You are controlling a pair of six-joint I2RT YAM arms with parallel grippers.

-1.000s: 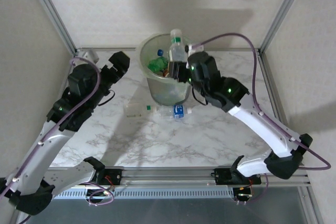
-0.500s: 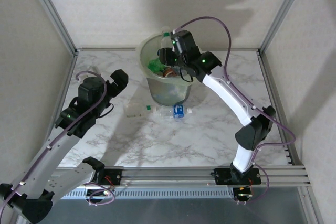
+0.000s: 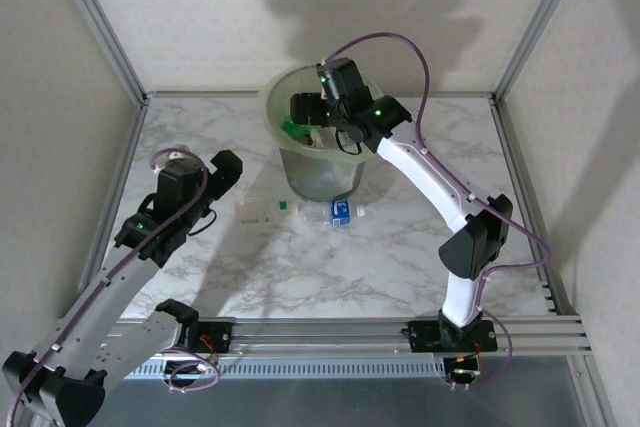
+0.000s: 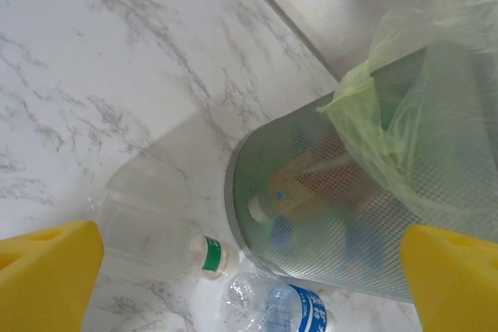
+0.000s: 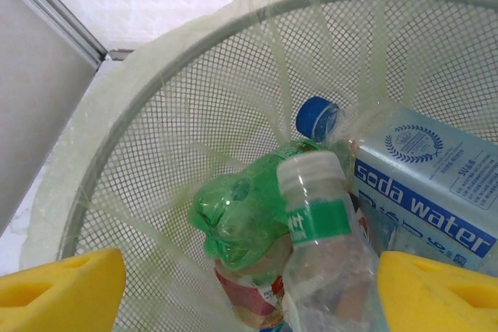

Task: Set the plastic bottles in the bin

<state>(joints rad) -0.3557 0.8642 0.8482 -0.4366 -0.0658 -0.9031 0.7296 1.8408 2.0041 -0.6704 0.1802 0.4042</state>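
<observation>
**Step in hand (judged):** drop-off at the bin.
- Right gripper (image 5: 250, 289): over the bin's mouth, yellow foam pads spread wide, clasping nothing.
- White-capped bottle (image 5: 315, 215): directly below the right gripper, between the pads but touching neither. It lies among the contents.

**Bin (image 3: 275, 87):** far centre of the table (image 3: 420, 247).
- Round, tapering, fine mesh wall, lined with a thin pale-green bag (image 4: 389, 114).
- Holds a crumpled green bottle (image 5: 233, 219) and a flat-sided soda-water bottle (image 5: 424, 184) with a blue cap (others beneath are too jumbled to count).

**Outstanding:** two bottles on the marble-patterned table, just near of the bin's foot.
- Green-banded bottle (image 4: 156, 239): clear, squashed.
- Blue-labelled bottle (image 4: 288, 309): clear, creased, to the right of the first.

**Left gripper (image 4: 249, 270):** left of the bin, above both bottles, pads fully parted, empty.

**Next move (judged):** lower the left gripper onto the green-banded bottle and close across its flattened body. Thin crushed plastic will probably give and slip.
</observation>
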